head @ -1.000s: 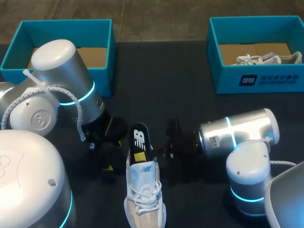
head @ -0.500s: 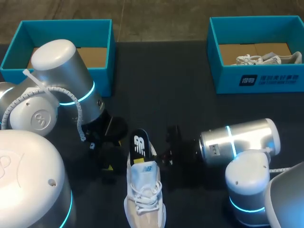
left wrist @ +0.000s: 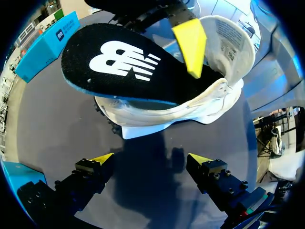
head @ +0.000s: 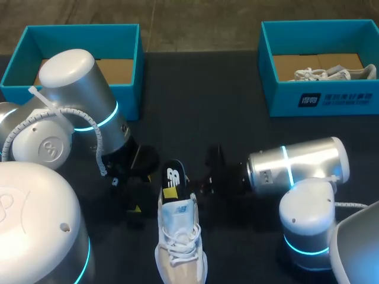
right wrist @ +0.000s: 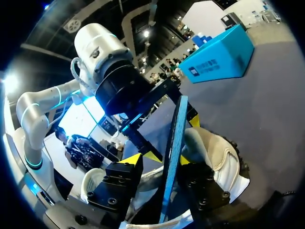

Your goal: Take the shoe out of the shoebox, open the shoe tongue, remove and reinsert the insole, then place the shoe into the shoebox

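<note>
A white sneaker [head: 177,236] lies at the table's front middle, heel pointing away from me. Its black insole [head: 172,177] sticks up out of the heel opening. My right gripper [head: 198,183] is at the insole from the right. In the right wrist view the insole's blue edge [right wrist: 175,138] stands between the spread fingers of the right gripper [right wrist: 159,160], with a gap on one side. One yellow fingertip [left wrist: 190,40] lies on the insole's top face [left wrist: 128,62]. My left gripper [left wrist: 147,160] is open just left of the sneaker [left wrist: 190,105], holding nothing.
A teal shoebox [head: 331,97] at the back right holds another white shoe [head: 331,74]. A second teal box [head: 77,35] stands at the back left, partly behind my left arm [head: 77,89]. The dark table lies bare between the boxes.
The right gripper's fingers have spread apart from shut around the insole. The insole has sunk a little lower toward the shoe. The left arm has kept still.
</note>
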Robot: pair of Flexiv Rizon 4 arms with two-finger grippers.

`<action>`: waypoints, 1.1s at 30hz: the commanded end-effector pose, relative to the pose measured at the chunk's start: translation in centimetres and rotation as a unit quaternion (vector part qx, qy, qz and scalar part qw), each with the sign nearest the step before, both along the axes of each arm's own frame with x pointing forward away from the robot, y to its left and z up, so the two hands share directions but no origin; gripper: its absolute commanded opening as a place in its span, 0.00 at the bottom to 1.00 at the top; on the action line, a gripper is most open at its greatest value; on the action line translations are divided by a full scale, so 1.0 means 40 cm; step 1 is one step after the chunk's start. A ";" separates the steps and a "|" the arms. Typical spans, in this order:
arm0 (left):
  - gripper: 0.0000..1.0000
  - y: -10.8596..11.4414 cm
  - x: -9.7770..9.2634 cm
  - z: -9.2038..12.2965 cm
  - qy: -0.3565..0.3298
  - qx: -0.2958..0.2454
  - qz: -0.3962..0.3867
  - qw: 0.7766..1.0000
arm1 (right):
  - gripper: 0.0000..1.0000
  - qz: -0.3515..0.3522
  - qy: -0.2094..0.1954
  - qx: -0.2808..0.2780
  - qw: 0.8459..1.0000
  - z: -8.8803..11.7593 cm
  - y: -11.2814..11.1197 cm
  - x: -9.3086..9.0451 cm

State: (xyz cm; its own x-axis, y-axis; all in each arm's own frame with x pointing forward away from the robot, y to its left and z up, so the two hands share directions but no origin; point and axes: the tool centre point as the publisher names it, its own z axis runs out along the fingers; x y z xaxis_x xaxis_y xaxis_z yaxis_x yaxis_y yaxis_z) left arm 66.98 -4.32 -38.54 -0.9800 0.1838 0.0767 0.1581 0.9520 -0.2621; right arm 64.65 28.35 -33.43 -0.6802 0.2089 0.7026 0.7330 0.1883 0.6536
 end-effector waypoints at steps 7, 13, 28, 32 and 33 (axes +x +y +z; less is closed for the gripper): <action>1.00 0.002 -0.002 -0.001 -0.001 -0.001 0.000 1.000 | 0.00 -0.004 0.019 -0.002 1.000 0.005 -0.004 0.029; 1.00 0.002 -0.002 -0.001 -0.001 -0.001 0.000 1.000 | 0.00 -0.010 0.039 -0.003 0.999 -0.018 -0.006 0.008; 1.00 0.002 -0.002 -0.001 -0.001 -0.001 0.000 1.000 | 0.00 -0.023 0.066 -0.008 0.997 -0.054 -0.007 -0.057; 1.00 0.002 -0.002 -0.001 -0.001 -0.001 0.000 1.000 | 0.32 -0.018 0.046 -0.008 0.999 -0.036 -0.001 -0.051; 1.00 0.002 -0.002 -0.001 -0.001 -0.001 0.000 1.000 | 0.33 -0.015 0.042 -0.009 0.999 -0.031 0.001 -0.050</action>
State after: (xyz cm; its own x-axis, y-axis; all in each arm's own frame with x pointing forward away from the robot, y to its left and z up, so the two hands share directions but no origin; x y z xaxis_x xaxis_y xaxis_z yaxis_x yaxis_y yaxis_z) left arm 66.98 -4.32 -38.54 -0.9800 0.1839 0.0768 0.1581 0.9520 -0.2621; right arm 62.70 28.15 -34.99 -0.6089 0.2366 0.7571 0.7932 0.1700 0.5848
